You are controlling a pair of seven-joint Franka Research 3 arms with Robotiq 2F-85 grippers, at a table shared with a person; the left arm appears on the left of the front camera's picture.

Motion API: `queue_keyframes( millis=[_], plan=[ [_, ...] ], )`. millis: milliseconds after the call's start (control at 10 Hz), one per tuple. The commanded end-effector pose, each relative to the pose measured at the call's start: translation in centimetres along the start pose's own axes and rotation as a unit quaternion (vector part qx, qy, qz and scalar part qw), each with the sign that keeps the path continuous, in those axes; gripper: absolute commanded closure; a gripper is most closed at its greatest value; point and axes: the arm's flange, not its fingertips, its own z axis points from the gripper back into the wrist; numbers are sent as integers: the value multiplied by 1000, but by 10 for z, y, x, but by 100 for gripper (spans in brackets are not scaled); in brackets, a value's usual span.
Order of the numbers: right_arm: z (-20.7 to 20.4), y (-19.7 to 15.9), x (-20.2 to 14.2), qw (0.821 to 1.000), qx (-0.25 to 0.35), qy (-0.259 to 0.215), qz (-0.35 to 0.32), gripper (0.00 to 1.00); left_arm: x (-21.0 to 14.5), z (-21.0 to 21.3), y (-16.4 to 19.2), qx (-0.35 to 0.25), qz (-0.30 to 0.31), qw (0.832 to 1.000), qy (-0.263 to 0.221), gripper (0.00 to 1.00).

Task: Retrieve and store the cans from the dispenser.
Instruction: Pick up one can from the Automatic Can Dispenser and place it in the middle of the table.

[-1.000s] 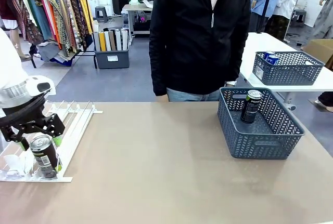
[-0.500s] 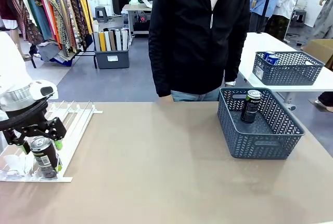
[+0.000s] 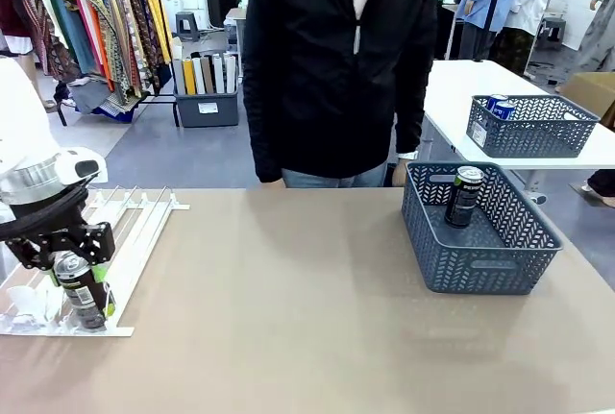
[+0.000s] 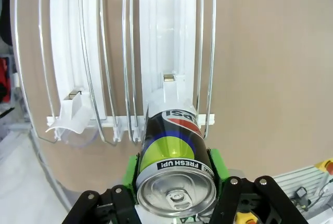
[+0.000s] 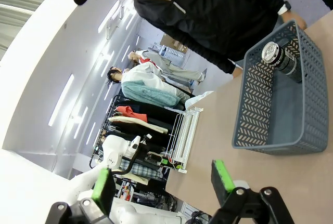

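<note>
Green-padded left tool (image 4: 176,174) clamps the dark can (image 4: 174,174) in the dispenser (image 4: 171,52).

Dispenser (image 3: 135,231): flat white rack of long parallel wire rails, lying on the bench's left side; clear plastic stoppers at its near end.
Can in rack (image 3: 81,291): dark body, silver top, upright at the near end of a lane, against the stopper; the left wrist view shows blue, red and yellow-green print and a closed pull tab (image 4: 176,177).
Can in basket (image 3: 463,196): dark, pale label, silver top, standing upright near the basket's far wall, on the bench's right side (image 5: 281,56).
Lanes beside: empty rails.
</note>
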Motion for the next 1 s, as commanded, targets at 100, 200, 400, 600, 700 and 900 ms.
queue_keyframes(
  millis=[100,200,400,600,700,900],
  plan=[
    [-2,2,3,1000,11,-10,5,0,-2,2,-1,12,10,1000,-10,100],
    [-2,2,3,1000,11,-10,5,0,-3,8,0,13,10,1000,-18,100],
    [-2,2,3,1000,11,-10,5,0,-15,39,-5,34,-1,998,-46,100],
    [-2,2,3,1000,11,-10,5,0,-34,86,-12,46,-9,996,-74,100],
    [-2,2,3,1000,11,-10,5,0,-50,115,-13,49,-10,994,-95,100],
    [-2,2,3,1000,11,-10,5,0,-80,153,-11,27,-36,990,-134,100]
  ],
)
